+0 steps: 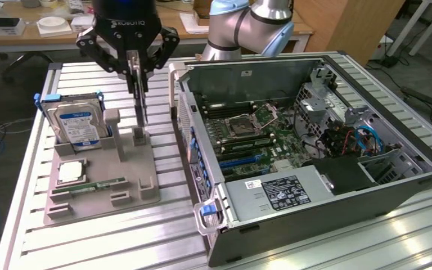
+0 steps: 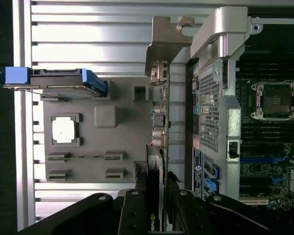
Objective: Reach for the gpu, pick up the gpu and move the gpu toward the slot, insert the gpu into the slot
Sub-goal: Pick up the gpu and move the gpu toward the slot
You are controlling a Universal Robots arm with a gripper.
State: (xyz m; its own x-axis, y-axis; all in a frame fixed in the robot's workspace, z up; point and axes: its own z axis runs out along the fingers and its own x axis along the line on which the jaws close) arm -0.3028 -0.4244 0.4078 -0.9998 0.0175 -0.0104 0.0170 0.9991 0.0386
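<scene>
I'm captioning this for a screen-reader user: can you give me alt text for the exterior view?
A robot gripper grips the gpu upright, edge-on, above a grey holder tray that also carries a hard drive. To the exterior view's right, an open computer case lies with its motherboard exposed.

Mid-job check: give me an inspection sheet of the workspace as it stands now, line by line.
Surface: slatted metal table carrying a gray holder tray.
Job's things: graphics card held on edge over the tray, beside the open computer case; not yet in the case.
Clutter: hard drive standing in the tray; processor chip and memory stick lying in it.
Claw: claw shut on the graphics card's upper end.
Cables: blue and red wires inside the case.
Surroundings: wooden desk with boxes behind; cords on the floor at the exterior view's right.
</scene>
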